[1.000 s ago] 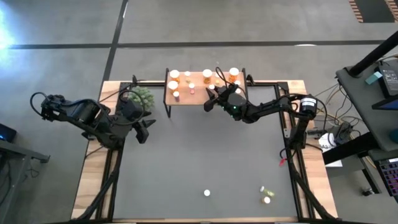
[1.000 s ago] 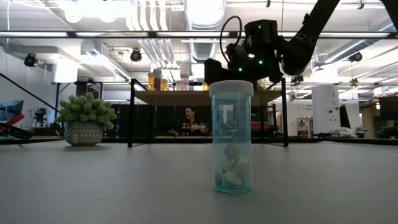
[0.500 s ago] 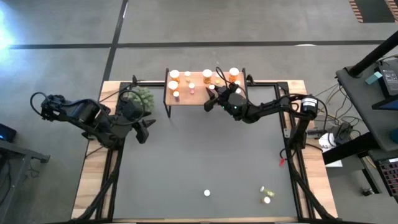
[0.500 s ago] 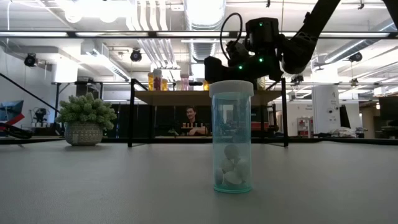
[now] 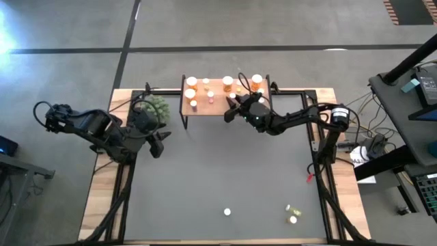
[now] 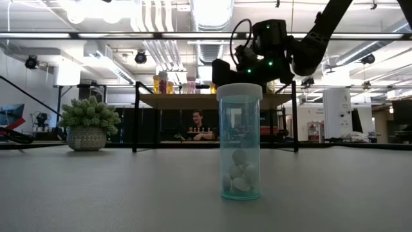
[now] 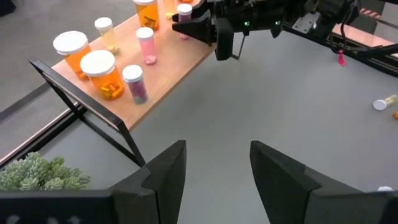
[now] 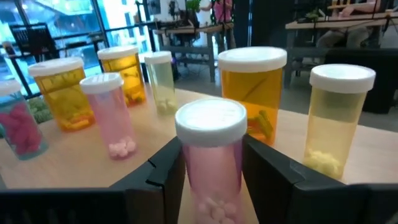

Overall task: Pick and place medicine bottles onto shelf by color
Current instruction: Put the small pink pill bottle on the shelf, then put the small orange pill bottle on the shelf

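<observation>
The light-wood shelf stands at the mat's far edge with several orange, pink and yellow-green bottles upright on it. My right gripper is at the shelf's near right part, shut on a small pink bottle with a white cap. My left gripper is open and empty at the table's left, beside the plant. A teal bottle stands upright on the mat's near part, and two more bottles lie there. My right gripper pinches the pink bottle's body between its two fingers, below the white cap. The fingers come about level from the table's near side. The bottle stands upright over the shelf top. Its bottom is hidden, so I cannot tell whether it rests on the wood.
A large orange bottle and a yellow-green bottle stand just beyond the held bottle. More pink and orange bottles stand toward the shelf's left. The dark grey mat is open between the shelf and the near bottles.
My right gripper has stayed in place over the shelf, with the pink bottle still upright between its fingers.
</observation>
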### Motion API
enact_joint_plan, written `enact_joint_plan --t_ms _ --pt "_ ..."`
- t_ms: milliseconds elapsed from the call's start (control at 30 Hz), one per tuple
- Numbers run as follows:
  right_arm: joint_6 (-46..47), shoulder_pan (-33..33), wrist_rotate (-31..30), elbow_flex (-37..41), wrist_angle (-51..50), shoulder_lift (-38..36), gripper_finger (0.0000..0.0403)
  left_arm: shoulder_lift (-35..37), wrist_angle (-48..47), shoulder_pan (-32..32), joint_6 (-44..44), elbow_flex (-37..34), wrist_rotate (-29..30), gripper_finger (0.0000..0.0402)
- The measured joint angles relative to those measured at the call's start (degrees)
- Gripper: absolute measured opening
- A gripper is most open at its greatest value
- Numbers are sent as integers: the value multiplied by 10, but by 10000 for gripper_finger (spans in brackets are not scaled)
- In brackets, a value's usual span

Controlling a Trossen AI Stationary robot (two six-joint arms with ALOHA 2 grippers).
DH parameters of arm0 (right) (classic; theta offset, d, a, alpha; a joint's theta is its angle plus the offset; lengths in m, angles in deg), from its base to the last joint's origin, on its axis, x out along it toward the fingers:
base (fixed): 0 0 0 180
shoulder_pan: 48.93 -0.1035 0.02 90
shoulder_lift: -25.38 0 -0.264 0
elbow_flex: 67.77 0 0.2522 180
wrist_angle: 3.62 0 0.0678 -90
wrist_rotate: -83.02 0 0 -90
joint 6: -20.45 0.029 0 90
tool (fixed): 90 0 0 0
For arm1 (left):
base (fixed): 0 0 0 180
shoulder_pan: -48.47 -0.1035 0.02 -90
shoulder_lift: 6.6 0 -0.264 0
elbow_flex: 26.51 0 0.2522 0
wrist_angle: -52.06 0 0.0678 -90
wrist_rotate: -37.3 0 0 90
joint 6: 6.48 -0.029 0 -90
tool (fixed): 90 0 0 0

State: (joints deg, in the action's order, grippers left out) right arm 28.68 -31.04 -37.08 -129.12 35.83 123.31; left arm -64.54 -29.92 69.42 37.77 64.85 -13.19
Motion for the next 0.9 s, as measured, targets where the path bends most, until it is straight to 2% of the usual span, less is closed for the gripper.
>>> enact_joint_plan --t_ms 300,433,667,900 --pt "4 -1 2 -1 -19 -4 214 0 0 0 0 -2 0 162" --pt "-5 -4 6 1 -26 -21 234 0 0 0 1 -2 0 162" --pt "-19 -10 9 1 -46 -81 234 0 0 0 1 -2 0 162" --pt "12 -29 35 1 -87 -180 228 0 1 0 -1 -5 0 162"
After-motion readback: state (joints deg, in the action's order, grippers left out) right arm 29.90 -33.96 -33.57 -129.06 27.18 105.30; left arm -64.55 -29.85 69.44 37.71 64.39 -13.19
